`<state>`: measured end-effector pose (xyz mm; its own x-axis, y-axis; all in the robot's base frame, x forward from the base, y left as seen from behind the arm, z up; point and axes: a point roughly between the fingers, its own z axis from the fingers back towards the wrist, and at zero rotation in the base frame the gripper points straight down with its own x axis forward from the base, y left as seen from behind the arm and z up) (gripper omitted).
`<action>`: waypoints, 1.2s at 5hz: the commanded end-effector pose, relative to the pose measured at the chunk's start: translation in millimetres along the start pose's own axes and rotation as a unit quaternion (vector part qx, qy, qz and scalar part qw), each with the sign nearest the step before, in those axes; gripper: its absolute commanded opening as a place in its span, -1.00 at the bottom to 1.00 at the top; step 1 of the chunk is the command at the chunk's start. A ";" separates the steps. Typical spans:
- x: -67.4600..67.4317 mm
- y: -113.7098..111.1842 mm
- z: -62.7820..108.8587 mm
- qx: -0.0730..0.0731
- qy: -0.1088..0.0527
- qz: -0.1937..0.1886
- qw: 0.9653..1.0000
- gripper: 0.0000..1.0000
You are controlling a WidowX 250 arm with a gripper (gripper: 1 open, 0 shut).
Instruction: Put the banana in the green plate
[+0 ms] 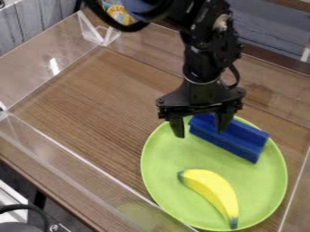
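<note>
The yellow banana [213, 194] lies inside the lime-green plate [161, 161], toward its front right. A blue rectangular block [237, 136] rests on the plate's far part. My black gripper [202, 122] points down over the plate's back-left rim and the left end of the blue block. Its fingers [179, 123] stand apart, open, with nothing held between them. The banana is apart from the gripper, well in front of it.
A wooden tabletop [97, 100] is fenced by clear acrylic walls [36, 54] at the left, back and front. A yellow object [116, 13] shows at the top behind the arm. The plate sits close to the right edge of the view.
</note>
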<state>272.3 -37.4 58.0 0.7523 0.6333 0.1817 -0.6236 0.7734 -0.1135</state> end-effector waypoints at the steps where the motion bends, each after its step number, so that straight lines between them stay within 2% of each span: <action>1: 14.3 -7.4 5.7 -0.017 -0.019 0.005 1.000 1.00; 2: 18.2 -7.8 2.9 -0.017 -0.021 0.005 1.000 1.00; 3: 20.3 -7.6 0.0 -0.016 -0.022 0.005 1.000 -1.00; 6: 23.7 -1.8 9.7 -0.023 -0.038 -0.013 0.999 -1.00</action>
<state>285.2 -26.0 59.6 0.7617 0.6072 0.2262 -0.5958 0.7935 -0.1236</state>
